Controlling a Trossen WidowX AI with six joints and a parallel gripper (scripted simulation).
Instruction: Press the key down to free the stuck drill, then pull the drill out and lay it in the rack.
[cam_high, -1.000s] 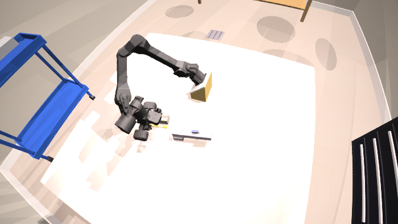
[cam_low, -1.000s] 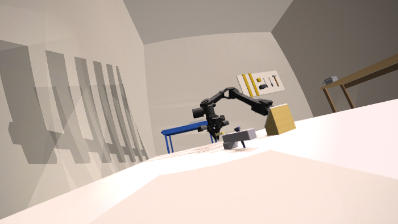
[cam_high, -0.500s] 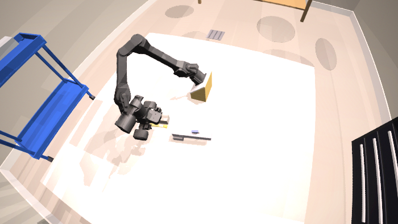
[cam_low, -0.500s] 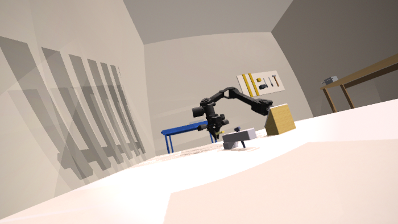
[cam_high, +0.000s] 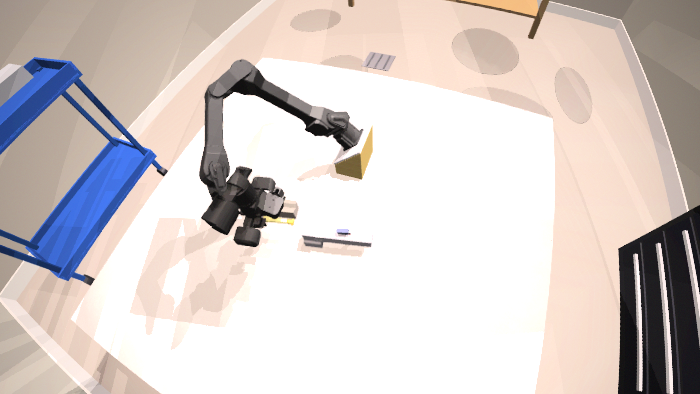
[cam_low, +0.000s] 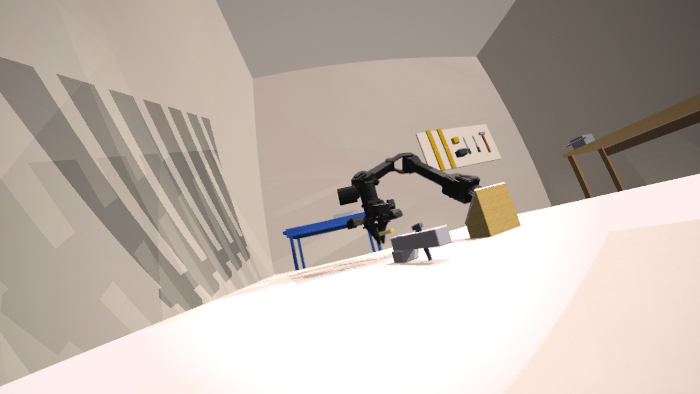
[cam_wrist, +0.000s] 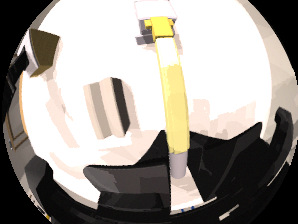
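Observation:
My gripper points down and is shut on the yellow drill. The drill has a grey tip at the fingers' end and a small yellow cross-piece at its far end, towards the grey block. A short gap shows between drill and block in the top and exterior views. The grey block carries the blue key on top; a dark shaft shows below it. The beige grooved piece, apparently the rack, lies beside the drill.
A yellow-sided wedge stands behind the block, with the arm's rear end against it. A blue cart stands beyond the white area, and a black drawer cabinet is at the right in the top view.

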